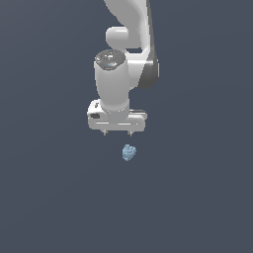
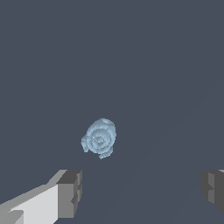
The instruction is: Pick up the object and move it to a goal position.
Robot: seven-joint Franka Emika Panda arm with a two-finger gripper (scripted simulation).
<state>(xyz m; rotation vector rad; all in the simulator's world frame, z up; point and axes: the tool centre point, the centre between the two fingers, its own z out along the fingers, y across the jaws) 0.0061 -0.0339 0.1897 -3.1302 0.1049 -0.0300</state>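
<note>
The object (image 1: 129,152) is a small pale-blue bumpy blob lying on the dark grey floor, just below the white arm in the exterior view. My gripper (image 1: 117,133) hangs above it, a little toward the exterior view's left, fingers pointing down and spread wide. In the wrist view the object (image 2: 99,138) lies on the floor beyond the two fingertips (image 2: 70,193), outside the gap between them, and nothing is between the fingers. My gripper (image 2: 142,189) is open.
The floor (image 1: 197,197) is a plain dark grey surface with no other objects in view. The white arm (image 1: 126,34) rises out of the top of the exterior view.
</note>
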